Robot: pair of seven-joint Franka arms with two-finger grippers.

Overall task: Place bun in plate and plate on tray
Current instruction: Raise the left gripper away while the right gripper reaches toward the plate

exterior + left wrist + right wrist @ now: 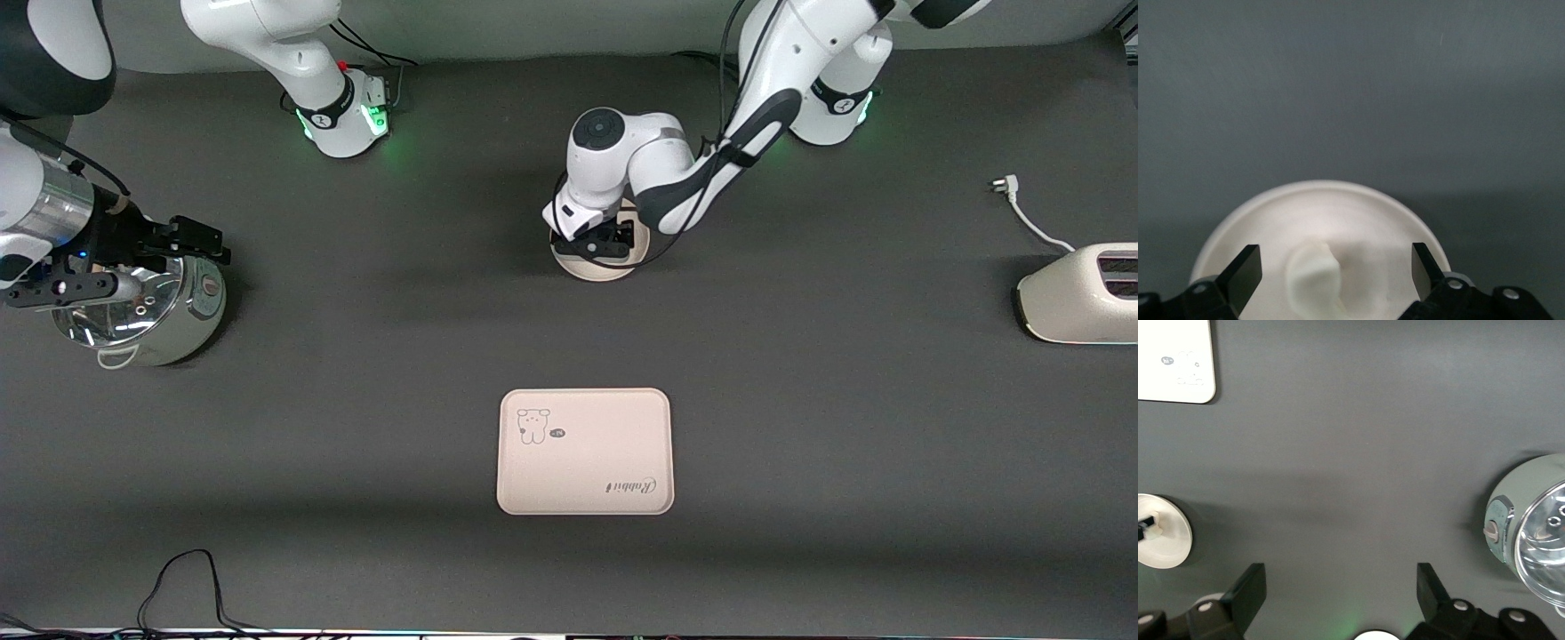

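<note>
claw spread over a bun already plated

front view: left claw [597, 242] hangs low over the plate [594, 267], which sits on the dark bench [800, 400] farther from the camera than the printed tray [584, 452]. right claw [169, 244] waits, spread, over a shiny pot [151, 320].

left wrist view: matte black fingers [1245, 273] straddle the soft, lumpy bun [1313, 275] in the smooth dish, free to lift away.

right wrist view: its fingers [1248, 595] pinch nothing.

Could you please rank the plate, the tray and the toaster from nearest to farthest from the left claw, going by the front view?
1. The plate, directly beneath the left claw.
2. The tray, nearer the front camera than the plate.
3. The toaster, at the left arm's end of the table.
</note>
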